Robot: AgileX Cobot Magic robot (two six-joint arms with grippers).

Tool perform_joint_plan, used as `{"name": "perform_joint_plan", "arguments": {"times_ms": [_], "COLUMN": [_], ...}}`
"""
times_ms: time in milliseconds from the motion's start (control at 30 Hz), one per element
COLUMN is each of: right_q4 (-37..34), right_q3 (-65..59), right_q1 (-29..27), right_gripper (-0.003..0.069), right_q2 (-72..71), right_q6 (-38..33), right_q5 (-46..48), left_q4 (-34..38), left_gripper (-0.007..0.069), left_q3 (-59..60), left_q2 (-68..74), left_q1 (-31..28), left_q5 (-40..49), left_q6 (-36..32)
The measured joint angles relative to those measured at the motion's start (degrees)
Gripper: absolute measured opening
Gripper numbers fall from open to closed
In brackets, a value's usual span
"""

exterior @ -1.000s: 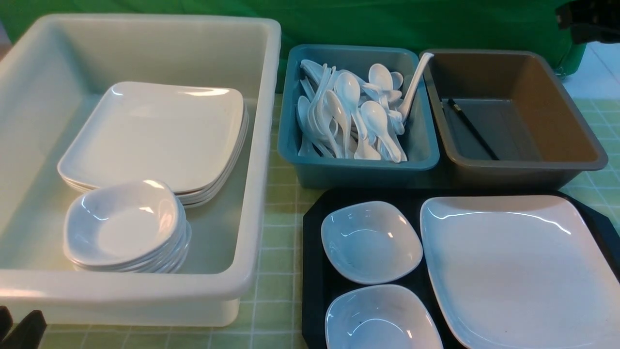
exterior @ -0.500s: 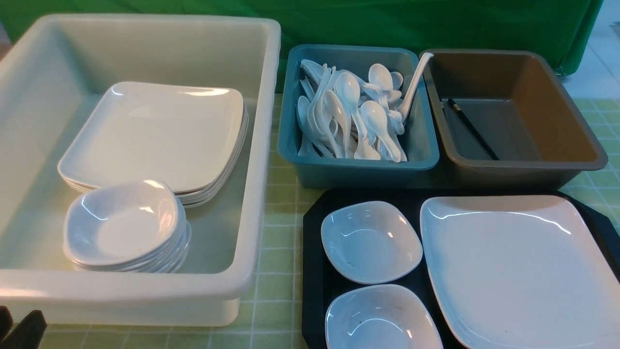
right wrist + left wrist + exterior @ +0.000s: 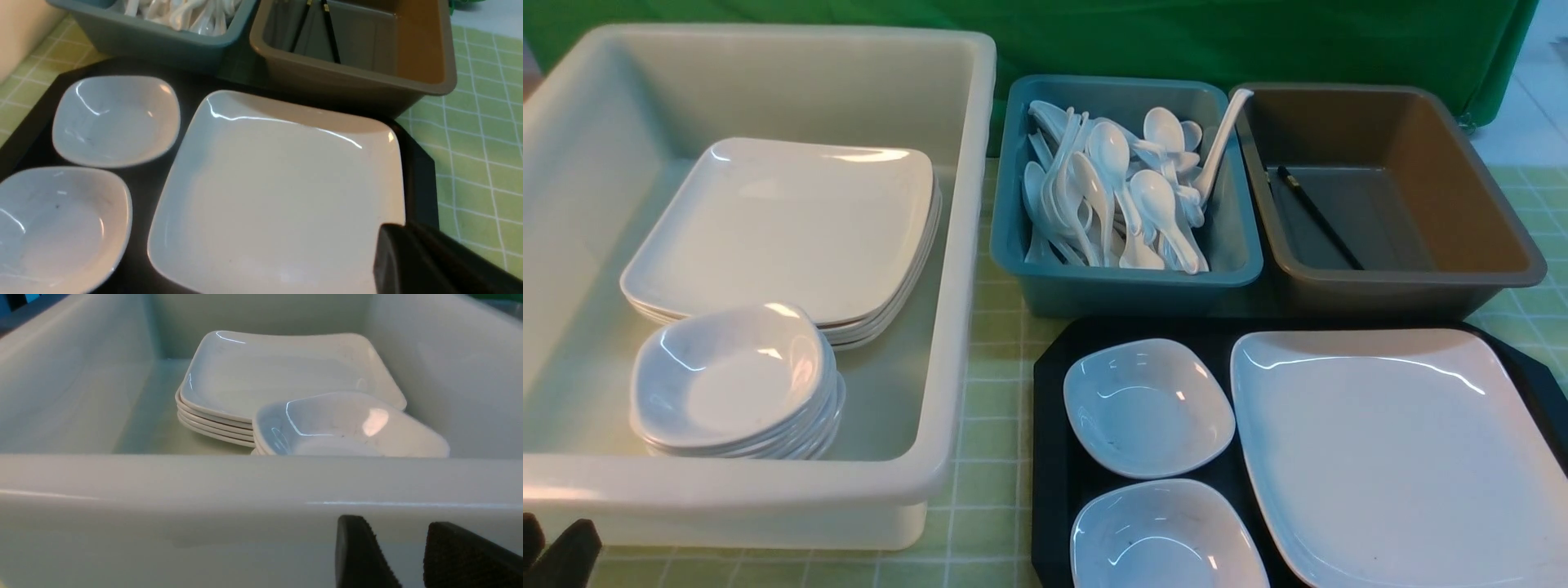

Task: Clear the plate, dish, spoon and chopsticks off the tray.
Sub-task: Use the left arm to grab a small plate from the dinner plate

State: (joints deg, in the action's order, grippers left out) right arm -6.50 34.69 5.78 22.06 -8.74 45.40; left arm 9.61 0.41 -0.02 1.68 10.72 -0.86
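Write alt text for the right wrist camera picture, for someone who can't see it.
A large white square plate sits on a black tray beside two small white dishes. Beyond it, a brown bin holds black chopsticks.

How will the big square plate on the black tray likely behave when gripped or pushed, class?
The plate looks glossy, with bright highlights, so it may slip in a grip. It lies flat and wide on the tray, so it would probably slide rather than tip or roll. It looks rigid, not floppy.
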Motion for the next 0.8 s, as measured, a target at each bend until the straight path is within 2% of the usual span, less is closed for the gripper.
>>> {"name": "perform_joint_plan", "arguments": {"times_ms": [33,133,167,233,367,633,800], "right_q4": [0.0,0.0,-0.1,-0.1,-0.1,-0.1,-0.1], "right_q3": [-1.1,-2.0,-2.1,-2.2,-2.2,-2.2,-2.2], "right_q1": [0.0,0.0,0.0,0.0,0.0,0.7,3.4], "right_gripper": [-0.0001,0.0,0.0,0.0003,0.0008,0.0011,0.0018], "right_q2": [-0.8,-1.2,-1.2,-1.2,-1.1,-1.1,-1.1], "right_q6": [0.0,0.0,0.0,0.0,0.0,0.0,0.0], "right_q5": [-0.2,-0.2,-0.2,-0.8,-2.0,-2.3,-2.3], "left_q4": [7.1,20.2,28.4,38.2,41.9,42.3,31.1], "left_gripper": [0.0222,0.0222,0.0222,0.0222,0.0222,0.0213,0.0092], "left_q3": [0.0,0.0,0.0,0.0,0.0,-0.8,-13.8], "left_q2": [0.0,0.0,0.0,0.0,0.0,0.0,0.8], "left_q1": [0.0,0.0,0.0,0.0,0.0,0.0,0.0], "left_q5": [-0.8,-1.9,-2.1,-2.4,-4.3,-8.5,-6.5], "left_q6": [3.8,12.4,16.3,21.6,23.6,27.1,26.0]}}
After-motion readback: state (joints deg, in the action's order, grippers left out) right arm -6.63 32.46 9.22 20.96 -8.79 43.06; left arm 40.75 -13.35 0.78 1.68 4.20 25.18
